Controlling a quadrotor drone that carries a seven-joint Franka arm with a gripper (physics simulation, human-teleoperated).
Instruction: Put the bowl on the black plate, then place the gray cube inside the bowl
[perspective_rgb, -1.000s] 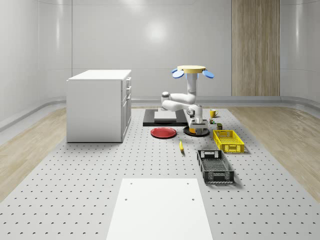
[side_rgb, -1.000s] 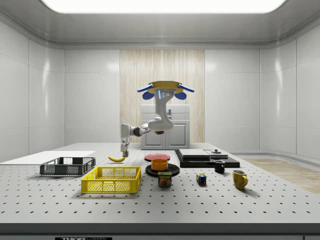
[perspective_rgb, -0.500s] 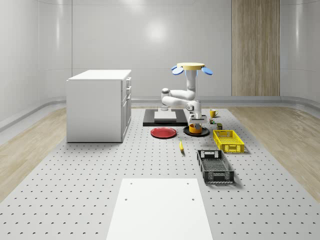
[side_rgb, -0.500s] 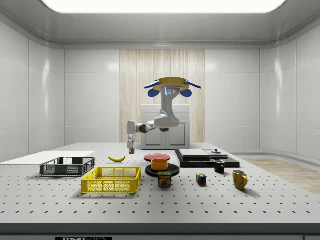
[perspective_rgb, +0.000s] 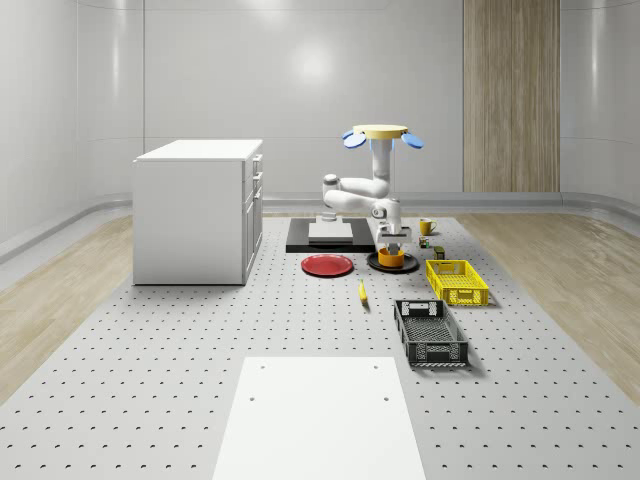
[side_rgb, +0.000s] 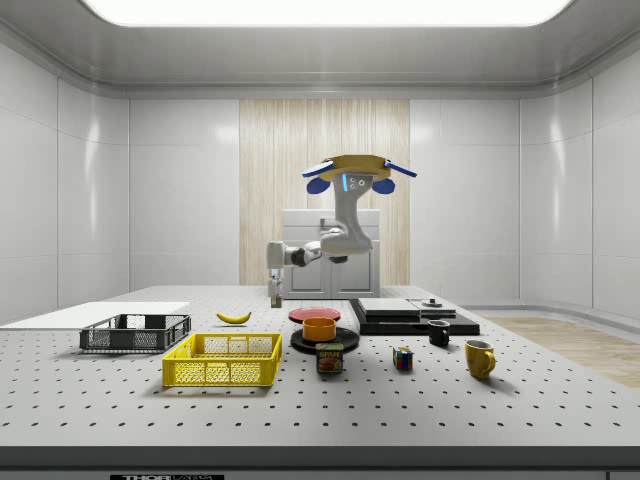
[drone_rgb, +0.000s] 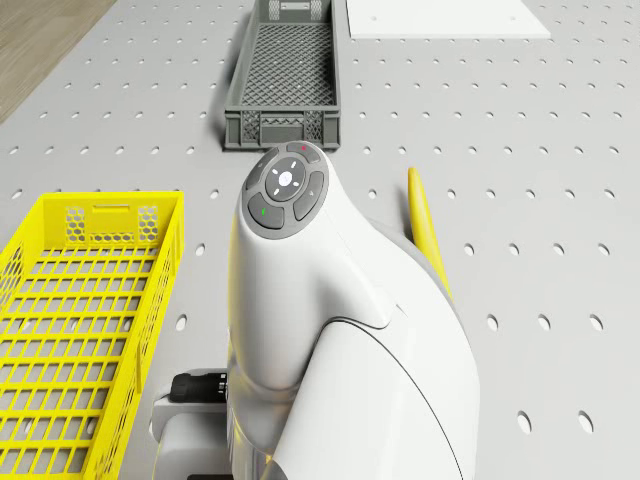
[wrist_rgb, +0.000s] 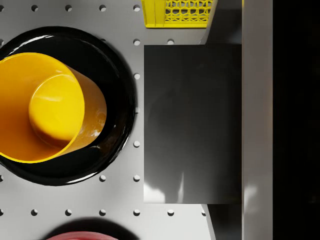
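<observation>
Bowl: orange bowl (wrist_rgb: 47, 107) sits on the black plate (wrist_rgb: 117, 117), first step done; rigid, likely slick, best gripped at the rim.
Hand: hand (side_rgb: 274, 296) hangs above the table (side_rgb: 420, 400); grip state unclear.
Drone: hovering above the table.
Gray cube: not spotted.

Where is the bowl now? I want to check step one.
The bowl sits on the black plate, in the side view between the yellow crate and the black tray, with the red plate behind.
</observation>
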